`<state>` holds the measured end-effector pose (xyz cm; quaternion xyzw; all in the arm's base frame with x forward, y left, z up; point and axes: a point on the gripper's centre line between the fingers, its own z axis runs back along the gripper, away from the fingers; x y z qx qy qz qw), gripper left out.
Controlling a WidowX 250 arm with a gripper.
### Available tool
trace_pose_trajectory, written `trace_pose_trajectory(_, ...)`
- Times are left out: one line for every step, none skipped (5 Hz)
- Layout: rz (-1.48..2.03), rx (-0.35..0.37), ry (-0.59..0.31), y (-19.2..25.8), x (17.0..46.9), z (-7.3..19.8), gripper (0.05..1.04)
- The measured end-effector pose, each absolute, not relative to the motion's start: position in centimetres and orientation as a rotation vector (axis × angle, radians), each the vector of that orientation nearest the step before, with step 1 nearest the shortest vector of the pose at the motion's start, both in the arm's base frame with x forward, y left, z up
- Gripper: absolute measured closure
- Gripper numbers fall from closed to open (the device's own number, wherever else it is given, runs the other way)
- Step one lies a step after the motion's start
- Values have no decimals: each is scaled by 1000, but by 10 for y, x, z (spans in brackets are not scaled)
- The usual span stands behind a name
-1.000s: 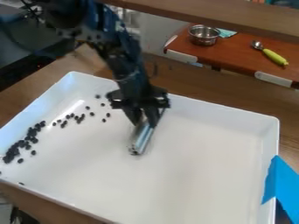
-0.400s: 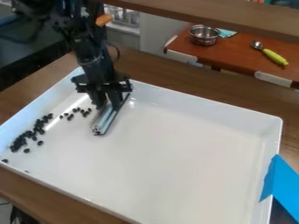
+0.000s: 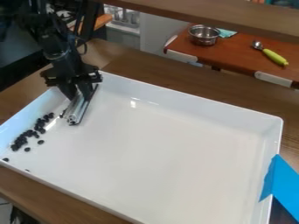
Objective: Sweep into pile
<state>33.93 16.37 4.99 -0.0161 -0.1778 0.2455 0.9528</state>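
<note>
A brown wooden tabletop [image 3: 175, 80] spans the scene on my camera feed, carrying a large rectangular white tray [image 3: 175, 153] with raised walls. Behind it stands a reddish-brown side table [image 3: 234, 54] with pale corners. My black two-finger gripper [image 3: 79, 94] hangs over the tray's far left corner, its fingers closed around the upper part of a silvery, ridged metal bar [image 3: 76, 111]. The bar slants down and toward the camera, its lower end close to the tray floor. At right, bright blue tape [image 3: 284, 177] covers part of the tray's wall. On the side table, a round stainless-steel bowl [image 3: 203, 36] sits beside a pale teal cloth [image 3: 225, 33], and a metal scoop with a yellow-green handle [image 3: 274, 56] lies to their right. Smallest of all, the small, dark, rounded beans [image 3: 22, 138] gather in an uneven band at the tray's left end, just beside the bar, with a few strays toward the near edge.
</note>
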Motion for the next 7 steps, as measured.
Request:
trace_pose_trajectory(600,-83,-354,169,334,47,706)
trace_pose_trajectory(709,-127,-354,168,324,43,707)
trace_pose_trajectory(823,-137,-363,162,303,42,707)
trace_pose_trajectory(901,-131,-333,155,281,41,707)
trace_pose_trajectory(950,-125,-309,152,267,40,707)
trace_pose_trajectory(980,-115,-293,149,256,39,707)
trace_pose_trajectory(991,-96,-290,152,254,38,707)
